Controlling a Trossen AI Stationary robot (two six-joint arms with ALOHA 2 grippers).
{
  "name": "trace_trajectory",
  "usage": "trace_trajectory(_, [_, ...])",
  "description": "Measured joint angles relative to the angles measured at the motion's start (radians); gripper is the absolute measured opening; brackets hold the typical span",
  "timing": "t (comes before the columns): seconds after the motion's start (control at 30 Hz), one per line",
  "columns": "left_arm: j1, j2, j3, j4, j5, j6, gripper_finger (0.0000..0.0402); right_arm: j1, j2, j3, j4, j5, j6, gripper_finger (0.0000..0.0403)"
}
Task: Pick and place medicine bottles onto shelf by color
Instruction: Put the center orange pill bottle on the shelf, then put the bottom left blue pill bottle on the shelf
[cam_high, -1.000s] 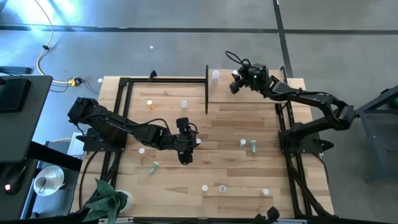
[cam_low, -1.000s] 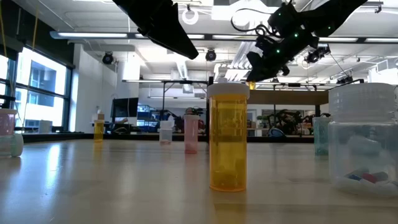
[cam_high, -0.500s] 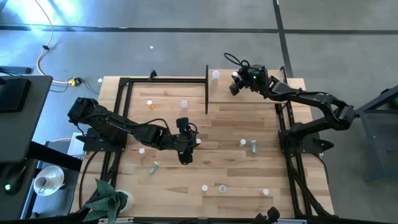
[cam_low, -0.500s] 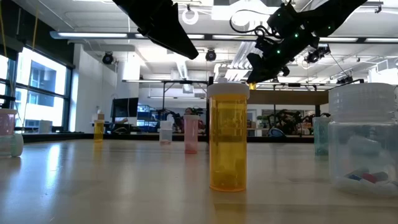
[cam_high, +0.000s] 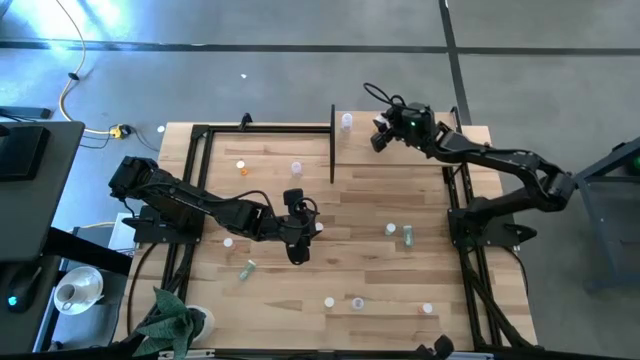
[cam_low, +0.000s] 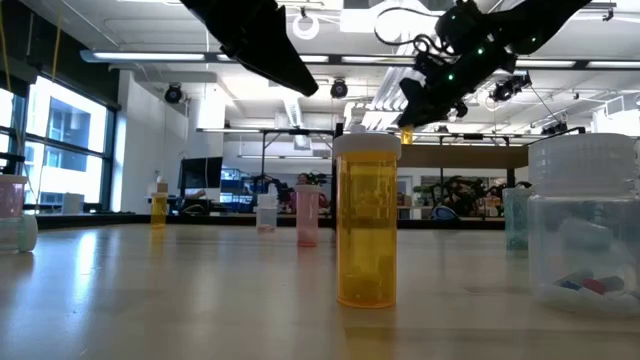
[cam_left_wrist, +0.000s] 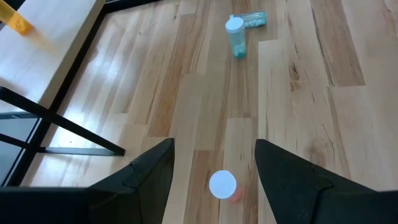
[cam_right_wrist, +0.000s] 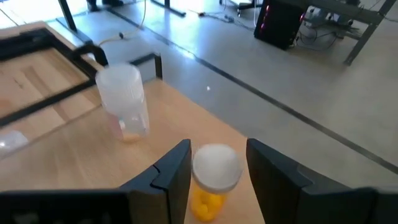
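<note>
The right pincer (cam_high: 378, 135) hangs over the shelf, right of the table's middle, close to the table's back edge, its fingers (cam_right_wrist: 171, 171) parted on either side of an orange bottle (cam_right_wrist: 211, 180) with a white cap; whether the pads touch it cannot be told. To the left of that bottle, a clear bottle (cam_right_wrist: 124, 102) stands upright near the back edge, where the table ends and the grey floor begins. To the pincer's left runs a black post of the shelf (cam_high: 265, 150), a paler board framed in thin black metal at the table's back right. On it stand an orange bottle (cam_high: 241, 167) and a clear one (cam_high: 296, 168), well apart. The left pincer (cam_high: 297, 250) is over the table's middle with its fingers (cam_left_wrist: 149, 171) spread and nothing held; a white-capped bottle with a reddish body (cam_left_wrist: 222, 185) stands between them below, with bare planks all around. Farther out, a green bottle (cam_left_wrist: 235, 37) stands beside another green one (cam_left_wrist: 254, 18) lying down. More bottles are scattered toward the near edge, with wide bare wood between them.
</note>
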Motion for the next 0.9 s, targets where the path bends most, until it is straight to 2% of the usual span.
trace_trajectory(0.17, [0.0,0.0,0.0,-0.009,0.0,-0.002,0.0211,0.004,-0.084,0.0,-0.071,0.0,0.001,0.0146])
trace_trajectory(0.4, [0.0,0.0,0.0,-0.041,0.0,-0.023,0.0211,0.075,-0.225,0.0,-0.295,-0.022,0.031,0.0146])
trace_trajectory(0.5, [-0.009,-0.006,0.0,-0.111,0.001,-0.069,0.0211,0.132,-0.278,0.0,-0.391,-0.044,0.052,0.0146])
trace_trajectory(0.67, [-0.041,-0.033,-0.002,-0.276,0.004,-0.183,0.0211,0.263,-0.316,-0.015,-0.53,-0.159,0.092,0.0147])
trace_trajectory(0.9, [-0.106,-0.077,0.001,-0.47,0.004,-0.346,0.0211,0.462,-0.33,-0.135,-0.454,-0.153,0.145,0.0147])
